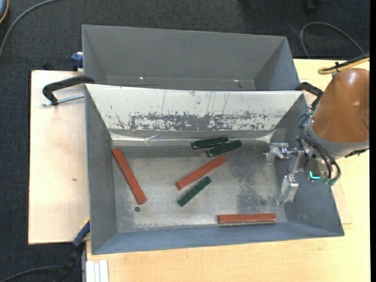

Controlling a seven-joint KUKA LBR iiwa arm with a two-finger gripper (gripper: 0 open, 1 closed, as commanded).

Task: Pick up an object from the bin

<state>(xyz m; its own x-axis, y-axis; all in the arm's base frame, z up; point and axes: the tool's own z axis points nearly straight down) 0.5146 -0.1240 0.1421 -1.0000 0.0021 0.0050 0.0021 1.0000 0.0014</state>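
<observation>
My gripper [288,187] hangs at the right side of the bin, close to the right wall and over bare floor. The nearest thing is a flat red bar [247,218], which lies along the front wall, down and to the left of the gripper and apart from it. Further left, a red bar [201,172] lies slanted in the middle of the bin. A dark green bar [194,191] lies slanted just below it.
Two dark green bars [210,143] [224,148] lie together against the back wall. A long red bar [128,175] lies slanted along the left side, with a small dark speck [137,209] near its lower end.
</observation>
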